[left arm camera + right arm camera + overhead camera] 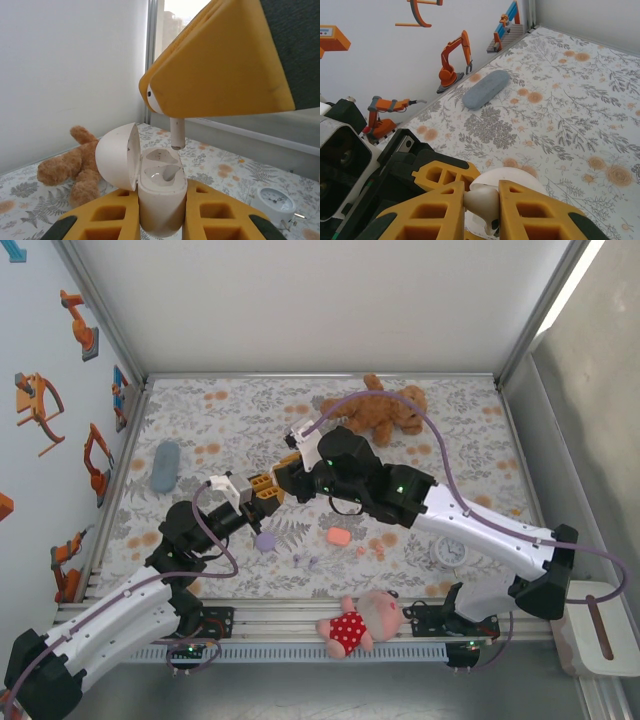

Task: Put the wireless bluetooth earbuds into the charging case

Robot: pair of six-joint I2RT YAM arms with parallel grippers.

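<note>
Left gripper (161, 220) was clamped tight on one open white charging case (159, 192), lid up. Right gripper (482, 205) was pinched closed on one white earbud (176, 131), stem down just above the case's slots, mid-table. Nearer on the mat: one lilac case (265, 540), one coral case (338, 536). One teddy bear (380, 412) far, one clock (450, 552) right.

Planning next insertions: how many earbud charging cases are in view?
3: open white plastic case in the left end effector; round lilac case and coral case on the table. More may be hidden.
</note>
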